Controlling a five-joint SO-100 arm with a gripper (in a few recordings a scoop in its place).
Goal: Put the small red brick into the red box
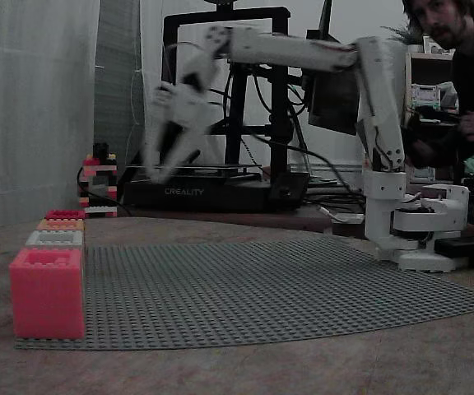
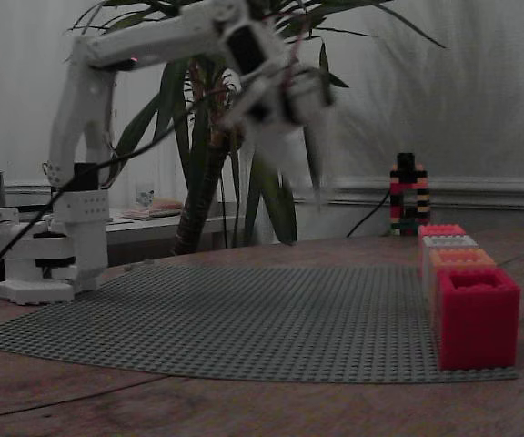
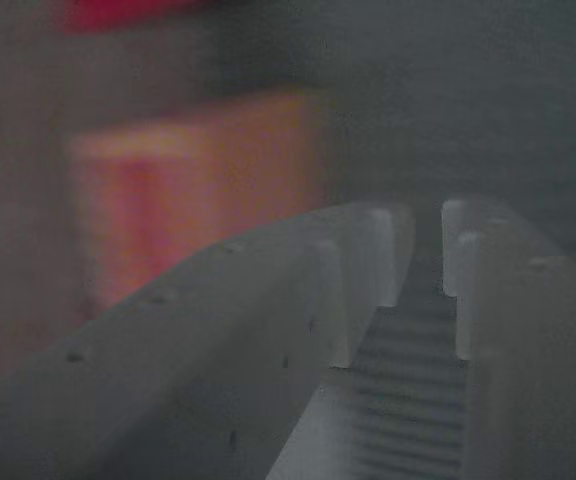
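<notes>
The white two-finger gripper (image 3: 426, 250) is hanging blurred in the air above the grey studded baseplate (image 1: 262, 288), fingers nearly together with a thin empty gap between them. The deep crimson square plastic box (image 2: 477, 316) is sitting at the baseplate's corner, closest in its row.
</notes>
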